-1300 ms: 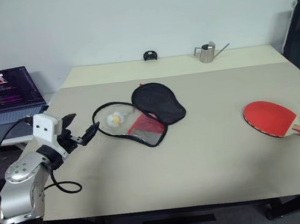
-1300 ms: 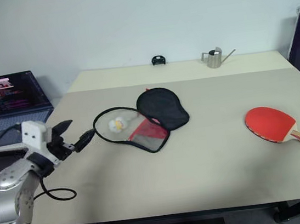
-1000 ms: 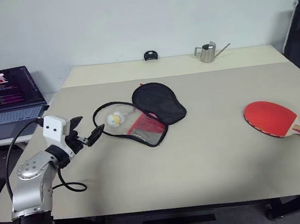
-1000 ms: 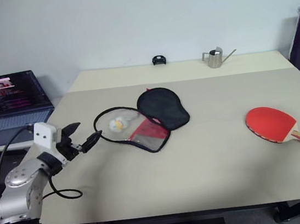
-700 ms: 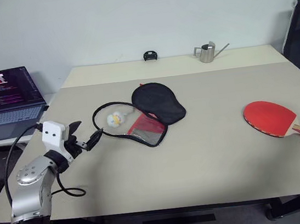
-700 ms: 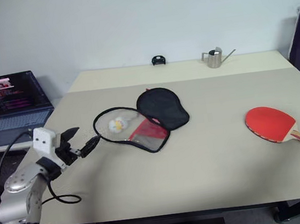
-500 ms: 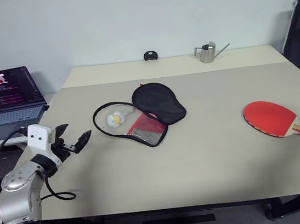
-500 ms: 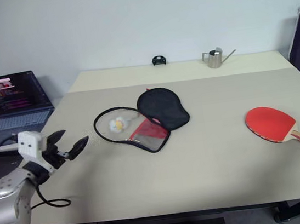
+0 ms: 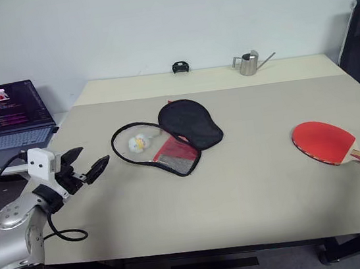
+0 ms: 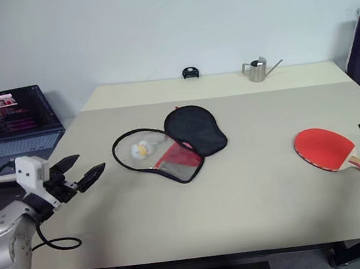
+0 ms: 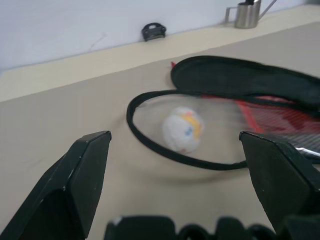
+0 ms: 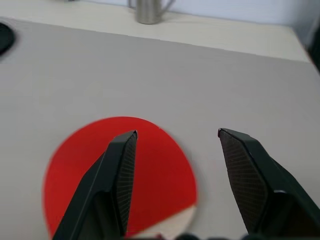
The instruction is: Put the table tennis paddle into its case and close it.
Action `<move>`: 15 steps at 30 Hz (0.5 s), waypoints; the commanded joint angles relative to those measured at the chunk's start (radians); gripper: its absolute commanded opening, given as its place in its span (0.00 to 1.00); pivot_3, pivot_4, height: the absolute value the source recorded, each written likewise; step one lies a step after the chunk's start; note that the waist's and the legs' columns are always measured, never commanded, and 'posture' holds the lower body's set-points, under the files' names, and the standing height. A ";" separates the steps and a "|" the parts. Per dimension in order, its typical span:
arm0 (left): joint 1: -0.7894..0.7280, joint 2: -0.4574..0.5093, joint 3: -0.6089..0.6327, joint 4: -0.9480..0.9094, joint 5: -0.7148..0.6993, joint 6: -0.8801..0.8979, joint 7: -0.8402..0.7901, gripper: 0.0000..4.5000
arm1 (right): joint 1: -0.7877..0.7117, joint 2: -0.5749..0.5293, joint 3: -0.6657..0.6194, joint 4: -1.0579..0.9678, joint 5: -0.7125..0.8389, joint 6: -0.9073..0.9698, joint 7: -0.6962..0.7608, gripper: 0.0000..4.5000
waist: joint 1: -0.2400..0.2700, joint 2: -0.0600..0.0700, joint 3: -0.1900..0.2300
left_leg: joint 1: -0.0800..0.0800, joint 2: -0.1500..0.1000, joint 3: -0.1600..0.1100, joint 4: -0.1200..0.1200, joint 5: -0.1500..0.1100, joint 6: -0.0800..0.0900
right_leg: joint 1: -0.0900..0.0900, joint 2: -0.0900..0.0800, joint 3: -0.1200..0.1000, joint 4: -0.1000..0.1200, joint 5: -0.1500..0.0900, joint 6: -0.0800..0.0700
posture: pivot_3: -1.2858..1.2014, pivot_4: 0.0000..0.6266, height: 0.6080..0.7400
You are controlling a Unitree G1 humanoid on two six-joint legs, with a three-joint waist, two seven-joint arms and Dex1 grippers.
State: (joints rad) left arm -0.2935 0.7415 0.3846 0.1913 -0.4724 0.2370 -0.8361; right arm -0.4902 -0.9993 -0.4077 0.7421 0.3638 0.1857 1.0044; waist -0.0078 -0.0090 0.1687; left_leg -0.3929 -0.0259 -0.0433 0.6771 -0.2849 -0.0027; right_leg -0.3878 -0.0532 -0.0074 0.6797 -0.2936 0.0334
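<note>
Table tennis paddle lying flat near the counter's right edge: rigid, light, thin. Best gripped at the handle. Right gripper hovering, jaws open, as are left gripper's.

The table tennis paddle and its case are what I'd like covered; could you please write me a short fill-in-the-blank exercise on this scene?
1. The table tennis paddle lies flat with its ____ face up.
2. The case lies unzipped with a small ____ inside its open loop.
3. The right pincer hovers over the paddle with its fingers ____.
4. Far back on the table stands a small metal ____.

Missing words: red; ball; open; watering can
</note>
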 commanded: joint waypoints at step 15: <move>-0.198 0.071 -0.166 -0.046 -0.048 0.239 -0.241 1.00 | 0.027 0.103 0.124 -0.652 0.132 0.406 -0.051 0.63 | 0.000 0.000 0.000 | 0.000 0.000 -0.001 0.001 0.000 0.000 | 0.000 0.000 -0.001 0.001 0.000 0.000 | 0.52 0.24 1.00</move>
State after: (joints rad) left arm -0.4639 0.7908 0.2365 0.1563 -0.5117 0.4735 -1.0325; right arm -0.4275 -0.9021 -0.2974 0.1686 0.4633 0.5461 0.9744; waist -0.0080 -0.0089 0.1686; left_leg -0.3924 -0.0259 -0.0446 0.6777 -0.2848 -0.0028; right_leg -0.3878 -0.0526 -0.0081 0.6806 -0.2936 0.0334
